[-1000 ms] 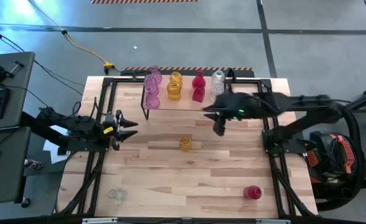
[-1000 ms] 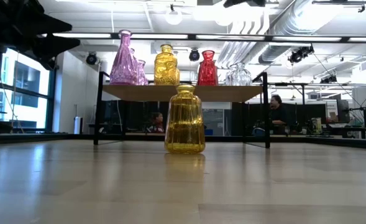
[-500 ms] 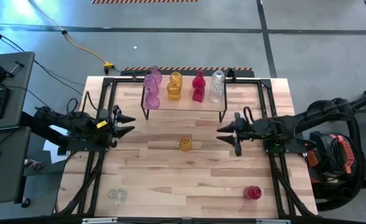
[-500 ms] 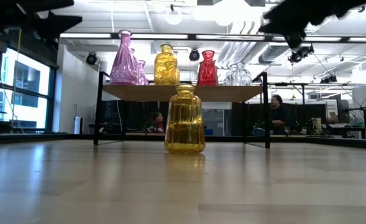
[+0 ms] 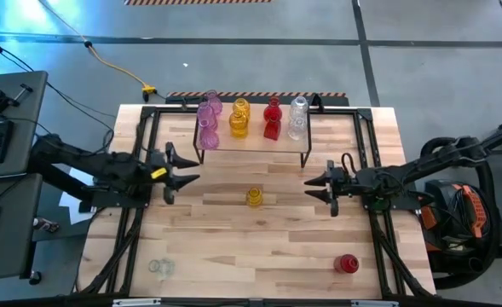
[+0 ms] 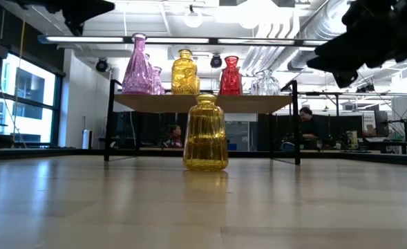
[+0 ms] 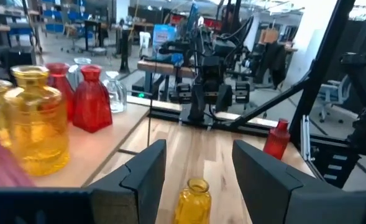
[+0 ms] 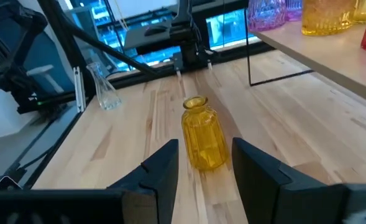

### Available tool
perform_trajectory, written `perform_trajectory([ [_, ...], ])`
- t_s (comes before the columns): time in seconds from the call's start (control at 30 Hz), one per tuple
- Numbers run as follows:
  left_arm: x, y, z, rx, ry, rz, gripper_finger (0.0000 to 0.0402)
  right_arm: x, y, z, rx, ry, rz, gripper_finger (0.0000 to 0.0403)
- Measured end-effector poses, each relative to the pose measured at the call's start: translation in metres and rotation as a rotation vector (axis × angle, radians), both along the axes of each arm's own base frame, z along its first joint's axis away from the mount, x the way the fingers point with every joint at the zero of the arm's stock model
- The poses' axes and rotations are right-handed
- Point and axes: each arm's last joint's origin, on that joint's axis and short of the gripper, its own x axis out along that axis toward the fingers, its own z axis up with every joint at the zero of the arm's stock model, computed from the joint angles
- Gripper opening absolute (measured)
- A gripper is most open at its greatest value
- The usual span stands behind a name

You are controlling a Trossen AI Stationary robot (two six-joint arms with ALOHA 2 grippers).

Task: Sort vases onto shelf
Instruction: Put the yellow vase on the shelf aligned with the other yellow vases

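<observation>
Amber vase (image 5: 254,198) between two agape, empty claws.

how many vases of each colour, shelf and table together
pink vases: 3
yellow vases: 3
red vases: 3
clear vases: 3
total: 12

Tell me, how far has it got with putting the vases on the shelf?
Most stand on the shelf already, grouped pink, yellow, red, clear. Nothing is held: the left gripper and right gripper flank the yellow vase, jaws open. A clear vase and a red vase also wait.
</observation>
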Motion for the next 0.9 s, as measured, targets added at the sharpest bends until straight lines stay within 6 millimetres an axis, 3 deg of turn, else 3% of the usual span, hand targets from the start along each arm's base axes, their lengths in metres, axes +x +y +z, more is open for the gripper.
perform_trajectory([
  [0.47, 0.042, -0.016, -0.017, -0.031, 0.092, -0.094, 0.0177, -0.02, -0.004, -0.027, -0.044, -0.115, 0.054, 0.013],
  [0.73, 0.055, -0.021, -0.026, -0.028, 0.114, -0.135, 0.0177, -0.021, -0.005, -0.035, -0.106, -0.037, 0.063, 0.013],
  [0.9, 0.065, -0.025, -0.033, -0.026, 0.131, -0.157, 0.0177, -0.023, -0.005, -0.042, -0.053, 0.044, 0.054, 0.013],
])
